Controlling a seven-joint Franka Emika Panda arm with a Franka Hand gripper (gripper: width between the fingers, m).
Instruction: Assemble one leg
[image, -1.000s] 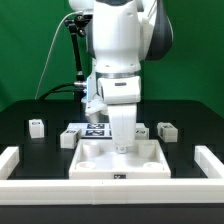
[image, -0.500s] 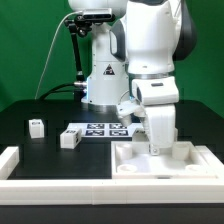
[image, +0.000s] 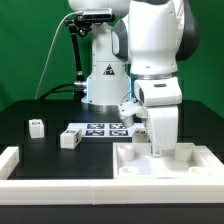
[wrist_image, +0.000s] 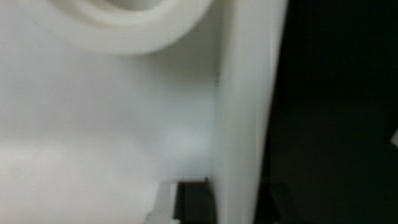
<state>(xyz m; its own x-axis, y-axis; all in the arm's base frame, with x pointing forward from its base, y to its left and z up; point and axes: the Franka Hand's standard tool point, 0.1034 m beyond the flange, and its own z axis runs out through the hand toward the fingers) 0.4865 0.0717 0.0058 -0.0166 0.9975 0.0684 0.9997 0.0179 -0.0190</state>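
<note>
Two small white legs stand on the black table at the exterior view's left, one (image: 37, 127) further left and one (image: 69, 139) beside the marker board. My gripper (image: 155, 150) points straight down at the large white tray-like panel (image: 190, 165), which lies at the exterior view's right. In the wrist view the panel's raised rim (wrist_image: 249, 100) runs between my two dark fingers (wrist_image: 192, 200), so my gripper (wrist_image: 231, 200) is shut on the rim. A round boss (wrist_image: 125, 25) of the panel shows there too. A third leg partly shows behind my gripper, just right of the marker board.
The marker board (image: 105, 129) lies behind the panel, in front of the robot base. A white frame wall (image: 50, 186) runs along the table's front, with a corner piece (image: 10, 158) at the exterior view's left. Black table (wrist_image: 338, 110) lies beside the rim.
The panel has slid with my gripper from the middle to the exterior view's right. In the last half second both moved slightly further right.
</note>
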